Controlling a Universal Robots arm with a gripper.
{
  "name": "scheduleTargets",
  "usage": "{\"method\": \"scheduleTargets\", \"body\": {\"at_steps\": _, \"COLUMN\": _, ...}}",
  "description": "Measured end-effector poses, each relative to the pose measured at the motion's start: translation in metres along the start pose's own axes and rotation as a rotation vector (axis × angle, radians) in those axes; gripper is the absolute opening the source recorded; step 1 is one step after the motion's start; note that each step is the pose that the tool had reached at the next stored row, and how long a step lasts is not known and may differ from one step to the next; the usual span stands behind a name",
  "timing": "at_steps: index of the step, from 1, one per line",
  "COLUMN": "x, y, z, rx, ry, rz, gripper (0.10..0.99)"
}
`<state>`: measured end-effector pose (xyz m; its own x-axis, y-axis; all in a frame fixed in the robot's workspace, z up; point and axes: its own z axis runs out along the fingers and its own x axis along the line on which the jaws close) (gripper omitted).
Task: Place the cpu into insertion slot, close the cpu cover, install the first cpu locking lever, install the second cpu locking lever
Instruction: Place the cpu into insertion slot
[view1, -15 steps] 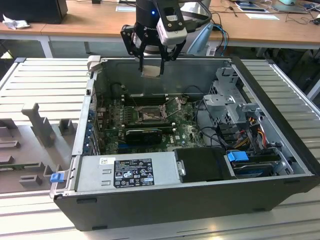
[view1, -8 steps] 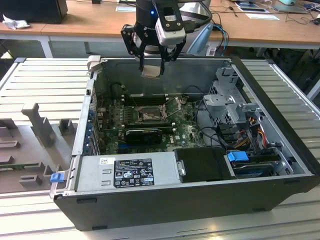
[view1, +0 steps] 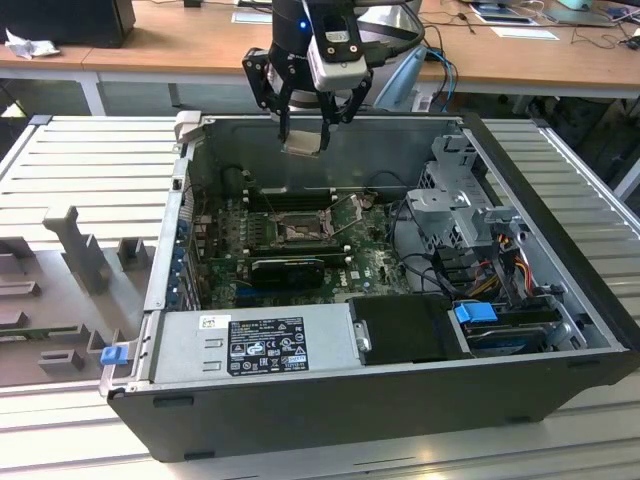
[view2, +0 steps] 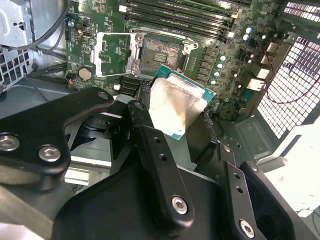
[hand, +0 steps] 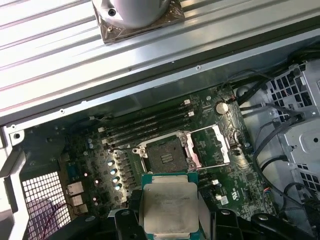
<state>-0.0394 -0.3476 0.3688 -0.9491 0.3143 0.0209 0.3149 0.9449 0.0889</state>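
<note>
While the gripper (view1: 303, 138) hangs above the open case (view1: 560, 330), its fingers are closed on the cpu (hand: 170, 212).
Pale silver square lid on a green-edged board, held over the motherboard (hand: 240, 175), apart from the bare dark slot (hand: 164, 156); the cover (hand: 212, 145) lies swung open beside it.

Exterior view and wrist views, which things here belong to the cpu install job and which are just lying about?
In the job: end effector, shut on the cpu; the empty insertion slot; the cpu cover, swung open.
Just there: memory slots; expansion card; power supply; coin cell battery.
</note>
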Motion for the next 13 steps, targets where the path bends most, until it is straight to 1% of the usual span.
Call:
{"method": "scheduleTargets", "body": {"at_steps": 5, "x": 0.0000, "y": 0.0000, "z": 0.0000, "rx": -0.001, "ry": -0.0024, "rz": 0.026, "gripper": 0.529}}
{"method": "scheduleTargets", "body": {"at_steps": 9, "x": 0.0000, "y": 0.0000, "z": 0.0000, "rx": -0.001, "ry": -0.0068, "rz": 0.073, "gripper": 0.529}}
{"method": "scheduleTargets", "body": {"at_steps": 13, "x": 0.0000, "y": 0.0000, "z": 0.0001, "rx": -0.001, "ry": -0.0099, "rz": 0.107, "gripper": 0.529}}
